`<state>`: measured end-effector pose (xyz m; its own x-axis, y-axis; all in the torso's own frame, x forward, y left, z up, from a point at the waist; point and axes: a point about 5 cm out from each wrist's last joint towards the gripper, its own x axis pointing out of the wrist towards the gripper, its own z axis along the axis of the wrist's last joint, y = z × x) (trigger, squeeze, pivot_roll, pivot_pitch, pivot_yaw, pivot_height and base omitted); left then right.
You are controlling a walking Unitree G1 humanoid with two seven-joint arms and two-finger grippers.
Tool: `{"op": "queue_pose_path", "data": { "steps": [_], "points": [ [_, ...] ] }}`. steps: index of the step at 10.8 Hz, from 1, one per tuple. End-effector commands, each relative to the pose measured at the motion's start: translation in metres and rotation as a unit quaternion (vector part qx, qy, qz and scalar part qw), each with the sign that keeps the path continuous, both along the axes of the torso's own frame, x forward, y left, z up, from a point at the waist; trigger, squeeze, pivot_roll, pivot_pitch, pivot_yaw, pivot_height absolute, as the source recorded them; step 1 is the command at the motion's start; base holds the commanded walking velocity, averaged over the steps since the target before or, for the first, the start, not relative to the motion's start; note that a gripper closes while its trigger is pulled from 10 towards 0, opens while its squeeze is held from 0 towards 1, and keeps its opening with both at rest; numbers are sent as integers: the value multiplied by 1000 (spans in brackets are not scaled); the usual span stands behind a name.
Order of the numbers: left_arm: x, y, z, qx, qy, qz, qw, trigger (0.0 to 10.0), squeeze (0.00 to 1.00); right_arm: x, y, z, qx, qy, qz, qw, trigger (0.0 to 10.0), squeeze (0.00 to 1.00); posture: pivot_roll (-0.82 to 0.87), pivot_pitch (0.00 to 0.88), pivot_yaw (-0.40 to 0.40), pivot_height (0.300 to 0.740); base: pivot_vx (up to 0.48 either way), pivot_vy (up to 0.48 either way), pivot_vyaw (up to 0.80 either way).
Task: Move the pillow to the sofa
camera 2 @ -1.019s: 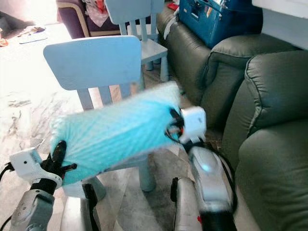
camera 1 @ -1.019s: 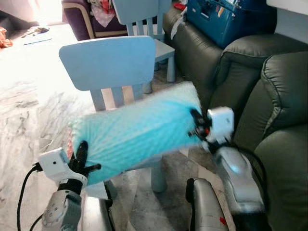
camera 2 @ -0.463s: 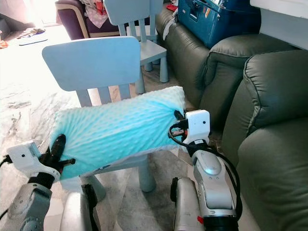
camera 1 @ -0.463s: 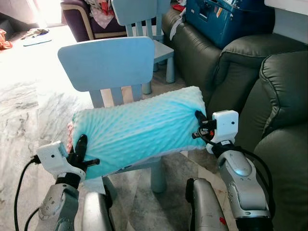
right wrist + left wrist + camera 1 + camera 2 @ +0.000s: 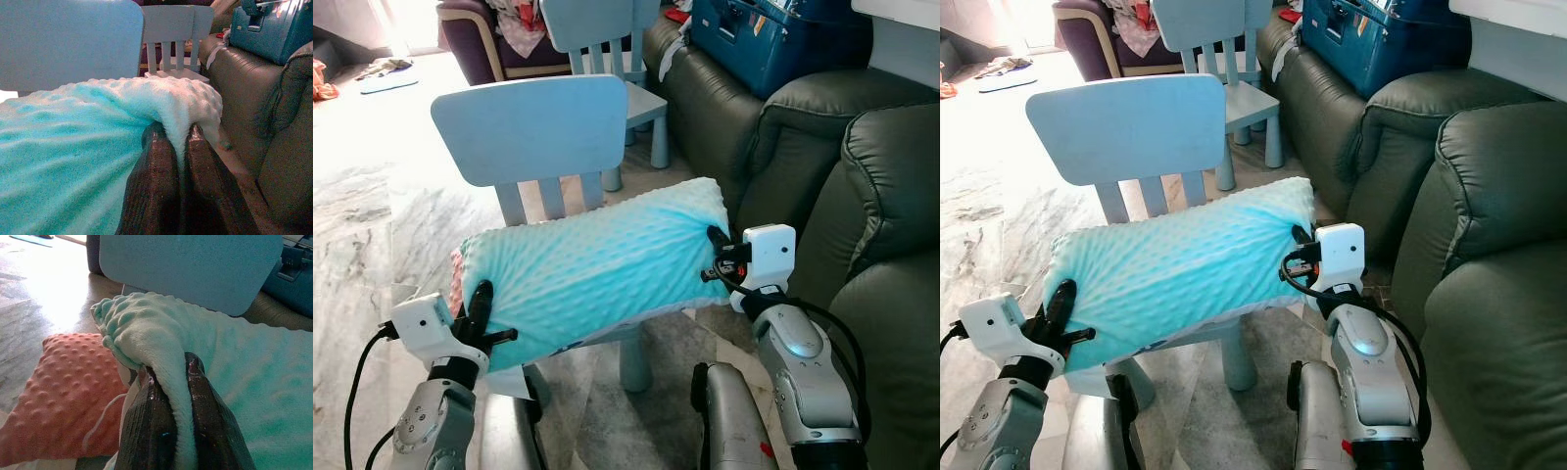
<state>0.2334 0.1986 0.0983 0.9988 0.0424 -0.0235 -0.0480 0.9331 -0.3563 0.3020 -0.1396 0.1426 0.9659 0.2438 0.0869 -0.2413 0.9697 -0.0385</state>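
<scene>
While the robot stands by the small light-blue plastic chair, its left gripper pinches one end of the long, bumpy, turquoise fleece pillow, with both black fingers pressed tight on a fold of the soft cloth. At that end, to the left of the chair seat, is a bumpy orange-pink part. The pillow hangs in the air just in front of the chair's back and above its seat, and its long side runs from left to right between the two arms. On the far end, the right gripper is squeezed shut on the other corner. Further right of the chair sits the big dark-green leather sofa, so the right arm is nearer to it and the pillow must swing that way. A blue hard case rests on the sofa behind the chair. I can read no words or labels.
</scene>
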Motion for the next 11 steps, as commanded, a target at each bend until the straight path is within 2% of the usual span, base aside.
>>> {"op": "queue_pose_path", "data": {
  "steps": [1,5,8,11],
  "points": [
    [-1,0,3,3,-5,-2,1000,0,0,2,3,13,5,-24,4,1000,0,0,-168,0,46,465,0,0,0],
    [0,0,3,4,-4,-5,1000,0,0,1,3,13,6,-25,6,1000,0,0,-168,0,48,465,0,0,0],
    [0,-1,2,3,-2,-7,1000,0,0,2,4,13,7,-25,7,1000,0,0,-167,0,48,504,0,0,0],
    [0,-2,2,2,-1,-8,1000,0,0,2,5,13,10,-24,10,1000,0,0,-167,0,49,569,0,0,0]
  ]
}}
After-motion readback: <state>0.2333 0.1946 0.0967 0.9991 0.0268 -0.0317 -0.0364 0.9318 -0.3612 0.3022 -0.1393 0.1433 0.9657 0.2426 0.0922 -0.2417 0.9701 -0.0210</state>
